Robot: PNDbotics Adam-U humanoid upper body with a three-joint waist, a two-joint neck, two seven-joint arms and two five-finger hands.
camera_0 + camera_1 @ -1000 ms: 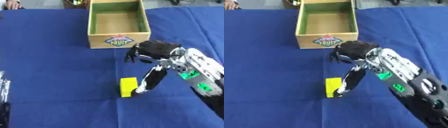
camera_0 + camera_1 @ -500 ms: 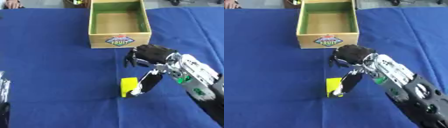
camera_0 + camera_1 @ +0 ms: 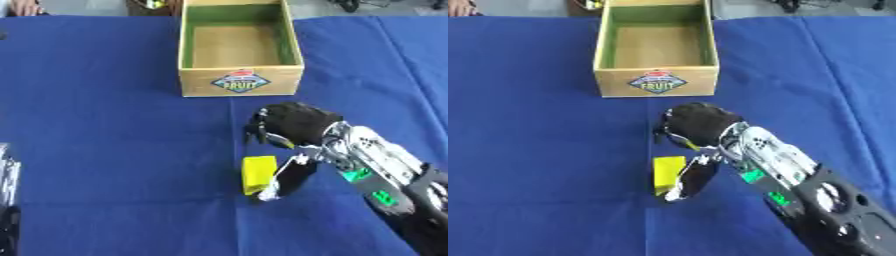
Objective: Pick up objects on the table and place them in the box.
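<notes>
Left eye view | left hand (image 3: 7, 200) at near-left edge, fingers indiscernible | yellow block (image 3: 259, 174) mid-table (image 3: 105, 125), upright, thumb on its right side | right hand (image 3: 293, 125) above, fingers curled, block not enclosed | box (image 3: 240, 86) at far edge, open

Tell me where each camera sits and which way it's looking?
Left eye view: in the robot's head, looking down at the blue table; the right robot hand and arm show, plus a sliver of the left robot hand.
Right eye view: beside it, looking down too; only the right arm shows.
Both share the yellow block and the empty box.
</notes>
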